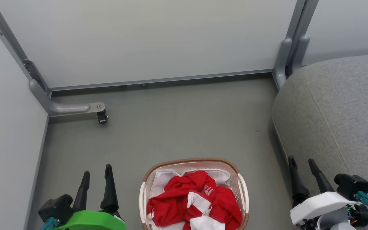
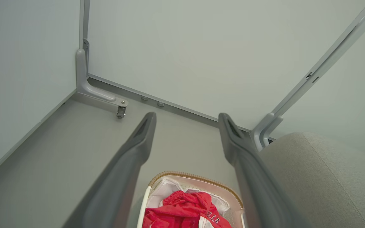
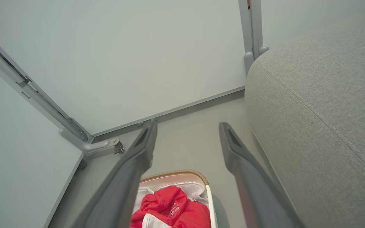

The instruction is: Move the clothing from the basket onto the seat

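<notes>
The left claw (image 1: 97, 171) is sitting at the lower left of the head view. Its two dark fingers are pointing up the frame, spread apart and gripping nothing. The right claw (image 1: 301, 159) is sitting at the lower right, likewise parted and empty, with its fingers overlapping the lower edge of the seat (image 1: 340, 111).

Between the two claws, at the bottom centre of the frame, the basket (image 1: 243, 191) is standing on the grey floor (image 1: 177, 127). The clothing (image 1: 184, 198) is lying crumpled inside it, red with white trim and lettering showing, on top of the white liner (image 1: 163, 179).

The seat is occupying the right side of the frame, just beside the basket but not touching it. Pale wall panels (image 1: 139, 41) are closing off the top and left of the frame, and a grey metal bracket (image 1: 75, 108) is projecting from the upper left corner onto the floor.
</notes>
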### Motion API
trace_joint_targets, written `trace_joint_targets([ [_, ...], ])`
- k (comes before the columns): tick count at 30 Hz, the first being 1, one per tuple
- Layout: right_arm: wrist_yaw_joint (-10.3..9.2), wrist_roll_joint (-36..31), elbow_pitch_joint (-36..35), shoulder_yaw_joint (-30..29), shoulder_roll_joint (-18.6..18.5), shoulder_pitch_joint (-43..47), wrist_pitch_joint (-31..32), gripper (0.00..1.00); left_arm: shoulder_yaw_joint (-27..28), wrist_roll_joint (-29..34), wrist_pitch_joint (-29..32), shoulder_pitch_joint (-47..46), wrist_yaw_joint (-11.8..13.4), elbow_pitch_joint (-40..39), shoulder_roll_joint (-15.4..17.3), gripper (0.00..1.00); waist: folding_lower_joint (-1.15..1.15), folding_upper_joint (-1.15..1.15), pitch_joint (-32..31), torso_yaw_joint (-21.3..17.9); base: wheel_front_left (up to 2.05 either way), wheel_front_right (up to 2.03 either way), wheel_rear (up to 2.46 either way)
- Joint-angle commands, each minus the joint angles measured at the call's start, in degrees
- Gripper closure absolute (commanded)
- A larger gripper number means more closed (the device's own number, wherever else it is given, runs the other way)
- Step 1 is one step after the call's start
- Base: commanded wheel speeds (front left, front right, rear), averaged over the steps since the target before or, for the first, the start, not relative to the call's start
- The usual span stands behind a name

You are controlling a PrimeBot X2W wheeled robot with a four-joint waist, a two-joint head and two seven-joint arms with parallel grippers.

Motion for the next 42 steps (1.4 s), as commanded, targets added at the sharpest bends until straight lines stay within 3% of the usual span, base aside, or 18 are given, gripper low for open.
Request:
trace_joint_targets([
  [1, 0.02, -1.42, -0.06, 0.17, -0.34, 0.66, -0.56, 0.0, -0.17, 1.57, -0.48, 0.66, 0.36, -0.26, 0.37, 0.0, 0.0, 0.0, 0.02, 0.02, 0.0, 0.0, 0.0],
  [29, 0.01, -13.21, 1.97, 1.06, -0.49, 0.91, -3.67, 0.0, -2.6, 11.32, -3.66, 1.36, 1.62, 2.8, 0.47, 0.0, 0.0, 0.0, 0.26, 0.68, 0.0, 0.0, 0.0],
  [42, 0.0, -14.56, 2.26, 1.14, -0.51, 0.64, -4.15, 0.0, -3.14, 12.44, -4.0, 1.08, 1.78, 3.71, 0.49, 0.0, 0.0, 0.0, 0.44, 0.84, 0.0, 0.0, 0.0],
])
